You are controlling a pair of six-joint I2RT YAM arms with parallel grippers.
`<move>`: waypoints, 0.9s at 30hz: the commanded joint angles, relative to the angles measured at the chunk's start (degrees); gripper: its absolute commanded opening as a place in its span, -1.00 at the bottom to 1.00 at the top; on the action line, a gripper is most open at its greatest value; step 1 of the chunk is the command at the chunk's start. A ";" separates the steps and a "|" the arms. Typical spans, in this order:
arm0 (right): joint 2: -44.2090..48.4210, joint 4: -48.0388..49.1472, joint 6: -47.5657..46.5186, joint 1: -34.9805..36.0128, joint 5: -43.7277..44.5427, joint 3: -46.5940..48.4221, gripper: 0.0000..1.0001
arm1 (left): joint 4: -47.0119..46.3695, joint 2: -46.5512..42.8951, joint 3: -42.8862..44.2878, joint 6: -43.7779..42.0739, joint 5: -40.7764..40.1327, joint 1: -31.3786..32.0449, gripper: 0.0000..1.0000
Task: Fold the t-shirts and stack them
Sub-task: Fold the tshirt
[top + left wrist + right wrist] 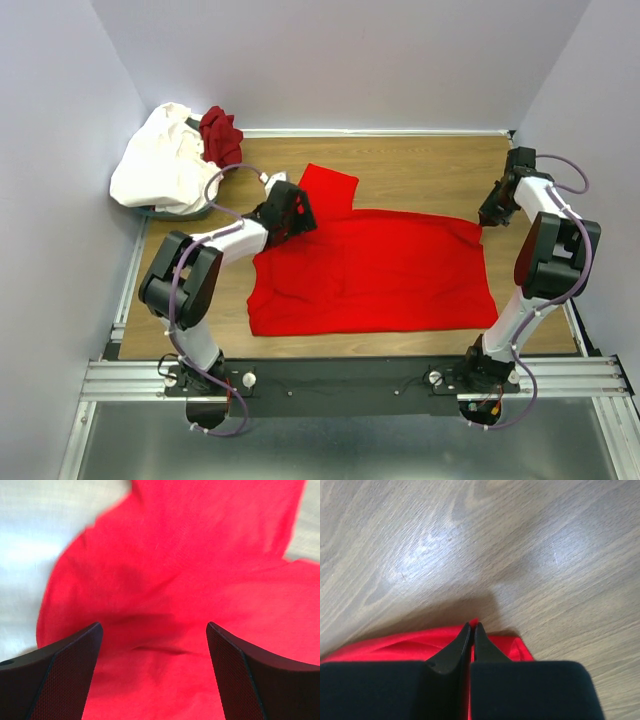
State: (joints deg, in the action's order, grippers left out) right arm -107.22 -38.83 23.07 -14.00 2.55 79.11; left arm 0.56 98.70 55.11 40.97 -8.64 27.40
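Red t-shirt (380, 270) is laid spread flat on table (420, 165). Its far right corner is pinched by right gripper (471, 627), jaws together on cloth, likely to anchor it. Left gripper (152, 630) is held wide apart over its left sleeve, nothing gripped.

The left tool (296, 209) covers part of the red t-shirt (380, 272).

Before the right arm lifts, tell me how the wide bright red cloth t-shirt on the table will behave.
Probably floppy: the bright red cloth t-shirt lies flat and wrinkled, so it should sag from the right gripper pinching its corner. Likely light: thin at that edge. Pushed, it may bunch rather than slide.
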 commanded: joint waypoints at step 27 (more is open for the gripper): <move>-3.87 2.09 -0.66 -0.33 -3.69 1.40 -0.87 | 22.64 42.63 68.63 -16.97 -13.68 -2.88 0.61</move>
State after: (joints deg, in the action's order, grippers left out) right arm -110.28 -38.00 22.96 -14.00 0.25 81.21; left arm 22.85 139.17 120.79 25.74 -20.45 24.60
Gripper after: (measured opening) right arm 0.072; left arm 0.817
